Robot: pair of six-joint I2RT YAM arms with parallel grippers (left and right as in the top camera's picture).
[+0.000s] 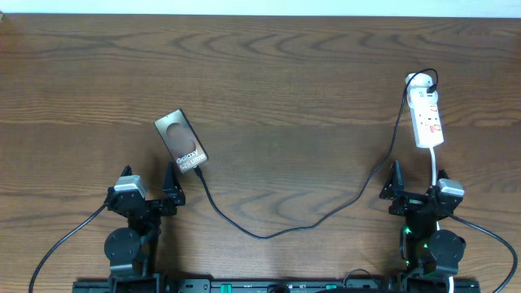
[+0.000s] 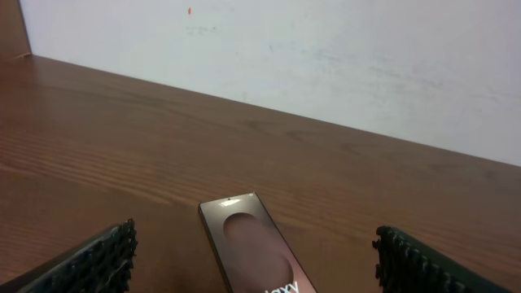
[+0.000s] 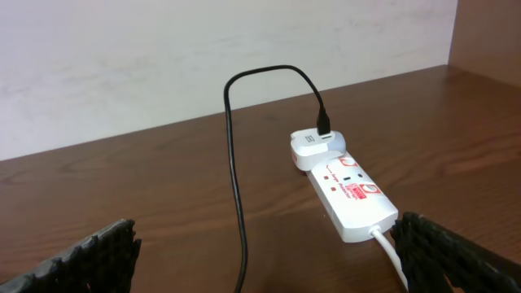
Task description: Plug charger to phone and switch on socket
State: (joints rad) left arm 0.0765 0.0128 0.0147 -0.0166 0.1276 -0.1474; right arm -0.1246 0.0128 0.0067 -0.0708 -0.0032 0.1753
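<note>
The phone [image 1: 181, 142] lies flat on the wooden table, screen up, a little ahead of my left gripper [image 1: 149, 187]. In the left wrist view the phone [image 2: 256, 252] sits between the wide-apart fingers [image 2: 98, 260], untouched. The charger cable [image 1: 269, 233] runs from the phone's near edge in a long curve across to a white adapter [image 1: 419, 80] at the far end of the socket [image 1: 428, 118]. My right gripper [image 1: 419, 194] stands open just short of the socket. In the right wrist view, the socket [image 3: 350, 191] and the cable [image 3: 236, 163] lie ahead of the open right gripper [image 3: 264, 244].
The socket's white cord [image 3: 391, 252] trails back past the right finger toward the arm's base. A pale wall [image 2: 326, 57] borders the table's far edge. Thicker black arm cables [image 1: 61, 244] lie at the near corners.
</note>
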